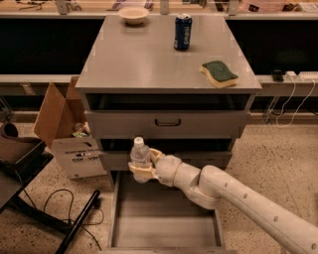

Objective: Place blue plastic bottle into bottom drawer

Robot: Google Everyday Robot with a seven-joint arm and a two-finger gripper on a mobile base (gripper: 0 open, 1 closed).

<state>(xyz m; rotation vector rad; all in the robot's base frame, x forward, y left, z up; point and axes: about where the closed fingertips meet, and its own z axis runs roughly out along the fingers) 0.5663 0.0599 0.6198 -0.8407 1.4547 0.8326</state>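
The blue plastic bottle (139,156) is clear with a white cap and stands upright in my gripper (142,168). The gripper is shut on the bottle's body. It hangs in front of the cabinet, above the back left of the bottom drawer (164,228). That drawer is pulled out and shows a plain grey floor. My white arm (233,198) reaches in from the lower right and covers part of the drawer's right side.
A dark blue Pepsi can (183,31), a green sponge (219,73) and a white bowl (133,14) sit on the grey cabinet top (149,59). An open cardboard box (67,134) stands left of the cabinet. A black stand leg (74,223) and cable lie on the floor at left.
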